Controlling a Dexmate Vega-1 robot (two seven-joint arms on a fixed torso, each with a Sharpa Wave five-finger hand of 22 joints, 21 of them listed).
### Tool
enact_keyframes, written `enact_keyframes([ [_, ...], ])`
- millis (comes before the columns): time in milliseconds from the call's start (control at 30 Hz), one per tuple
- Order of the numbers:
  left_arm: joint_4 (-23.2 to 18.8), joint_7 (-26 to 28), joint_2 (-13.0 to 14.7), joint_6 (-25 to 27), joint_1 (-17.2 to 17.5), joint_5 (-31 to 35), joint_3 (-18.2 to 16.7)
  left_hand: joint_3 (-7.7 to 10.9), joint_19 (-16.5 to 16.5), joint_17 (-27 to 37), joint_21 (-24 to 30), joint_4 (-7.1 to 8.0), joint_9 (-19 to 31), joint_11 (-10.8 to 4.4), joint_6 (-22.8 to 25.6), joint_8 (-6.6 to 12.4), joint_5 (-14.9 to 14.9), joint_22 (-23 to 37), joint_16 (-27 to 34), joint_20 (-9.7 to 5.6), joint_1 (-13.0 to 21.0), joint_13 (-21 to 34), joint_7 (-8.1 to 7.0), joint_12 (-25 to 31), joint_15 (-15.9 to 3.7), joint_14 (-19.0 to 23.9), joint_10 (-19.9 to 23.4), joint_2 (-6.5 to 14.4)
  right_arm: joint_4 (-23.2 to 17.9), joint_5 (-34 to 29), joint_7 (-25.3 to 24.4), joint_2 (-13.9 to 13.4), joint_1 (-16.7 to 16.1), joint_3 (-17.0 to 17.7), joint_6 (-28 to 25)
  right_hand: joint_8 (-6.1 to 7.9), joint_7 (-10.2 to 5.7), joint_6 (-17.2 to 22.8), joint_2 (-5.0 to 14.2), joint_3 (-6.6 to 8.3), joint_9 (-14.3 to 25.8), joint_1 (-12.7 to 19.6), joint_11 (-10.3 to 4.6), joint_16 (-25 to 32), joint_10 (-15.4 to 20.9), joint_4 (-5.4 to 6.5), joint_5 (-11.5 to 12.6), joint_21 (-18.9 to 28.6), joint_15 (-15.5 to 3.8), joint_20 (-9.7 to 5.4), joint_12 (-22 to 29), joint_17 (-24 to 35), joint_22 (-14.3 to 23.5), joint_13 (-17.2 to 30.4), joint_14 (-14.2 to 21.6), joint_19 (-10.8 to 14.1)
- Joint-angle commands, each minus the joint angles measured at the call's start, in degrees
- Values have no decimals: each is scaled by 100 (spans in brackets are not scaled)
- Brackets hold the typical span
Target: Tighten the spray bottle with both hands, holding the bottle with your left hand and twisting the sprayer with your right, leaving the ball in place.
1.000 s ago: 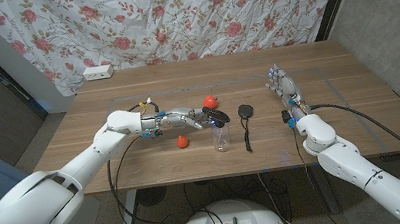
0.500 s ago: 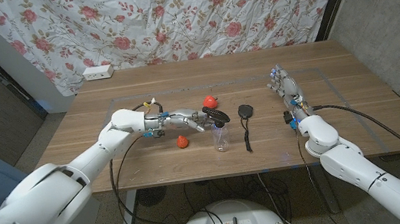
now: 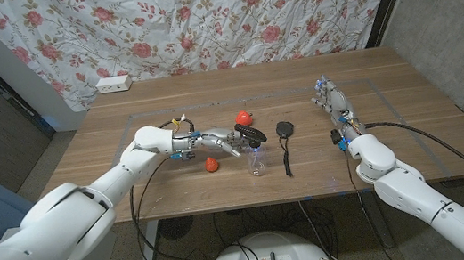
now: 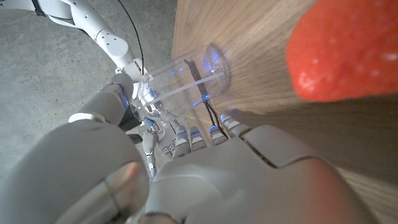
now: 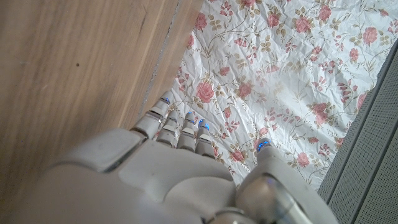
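Note:
A clear spray bottle point(image 3: 256, 158) with a black sprayer head point(image 3: 250, 133) stands upright near the table's middle. My left hand point(image 3: 220, 140) reaches in from the left, its fingers apart and just short of the bottle, holding nothing. In the left wrist view the bottle point(image 4: 186, 81) stands a little beyond my left hand point(image 4: 217, 174). A red ball point(image 3: 243, 117) sits just behind the sprayer. A smaller red piece point(image 3: 210, 163) lies in front of my left hand and shows blurred in the left wrist view point(image 4: 339, 56). My right hand point(image 3: 331, 99) stands far off at the right, fingers straight, empty.
A black puck-shaped object point(image 3: 284, 129) with a trailing cord lies right of the bottle. A white power strip point(image 3: 113, 84) sits at the far left corner. A floral curtain point(image 5: 261, 74) hangs behind the table. Pale tape lines mark the wooden table point(image 3: 393, 127).
My left hand has slid a little to the right, closer to the bottle. My right hand has stayed where it was.

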Motion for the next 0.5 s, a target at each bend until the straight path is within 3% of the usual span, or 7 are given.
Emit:
enact_keyframes([
  [33, 467, -207, -264, -287, -159, 67, 48, 69, 67, 28, 44, -3, 15, 7, 104, 79, 10, 13, 38, -402, 138, 16, 21, 59, -235, 73, 86, 10, -77, -29, -69, -23, -95, 50, 3, 12, -9, -21, 33, 13, 10, -41, 7, -2, -10, -48, -17, 32, -24, 22, 40, 2, 19, 12, 24, -21],
  [500, 780, -302, -486, -553, -215, 115, 55, 111, 171, 28, 55, -7, 20, -3, 259, 131, -30, 10, 55, -446, 403, 21, 13, 95, -307, 235, 246, 33, -389, -44, -202, -154, -385, 207, -60, 17, -10, -33, 44, 6, 10, -65, 1, 5, -21, -65, -17, 36, -17, 22, 39, -5, 19, 12, 27, -17],
])
